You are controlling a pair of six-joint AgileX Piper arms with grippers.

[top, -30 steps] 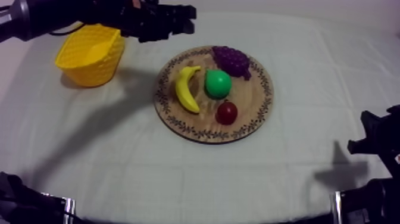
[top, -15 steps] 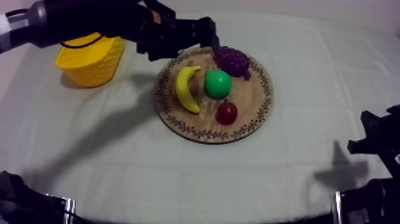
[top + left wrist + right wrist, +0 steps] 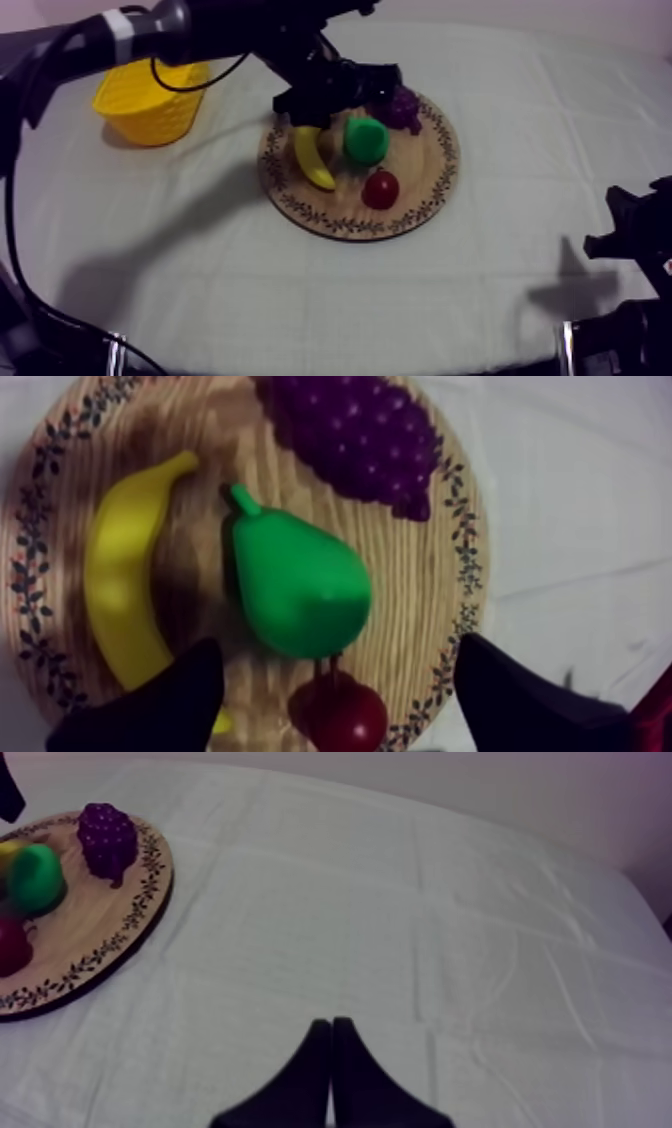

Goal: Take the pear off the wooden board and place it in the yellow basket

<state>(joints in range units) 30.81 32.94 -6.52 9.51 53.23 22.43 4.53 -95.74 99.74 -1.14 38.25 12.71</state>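
Note:
The green pear (image 3: 366, 140) lies in the middle of the round wooden board (image 3: 340, 225), between the banana (image 3: 312, 155) and the grapes (image 3: 400, 105). My left gripper (image 3: 340, 92) hangs over the board's far side, just behind the pear. In the left wrist view its fingers (image 3: 150, 706) are spread wide, open, with the pear (image 3: 295, 586) just beyond them, untouched. The yellow basket (image 3: 150, 100) stands at the far left. My right gripper (image 3: 625, 240) rests low at the right; its fingers (image 3: 330, 1072) lie together as a narrow wedge, shut on nothing.
A small red fruit (image 3: 381, 188) sits on the board in front of the pear, close to it. The left arm stretches from the upper left over the basket's far rim. Open cloth lies in front of and to the right of the board.
My left arm has swung right and forward, from beside the basket to over the board's far side behind the pear. The fruit and the right arm have stayed put.

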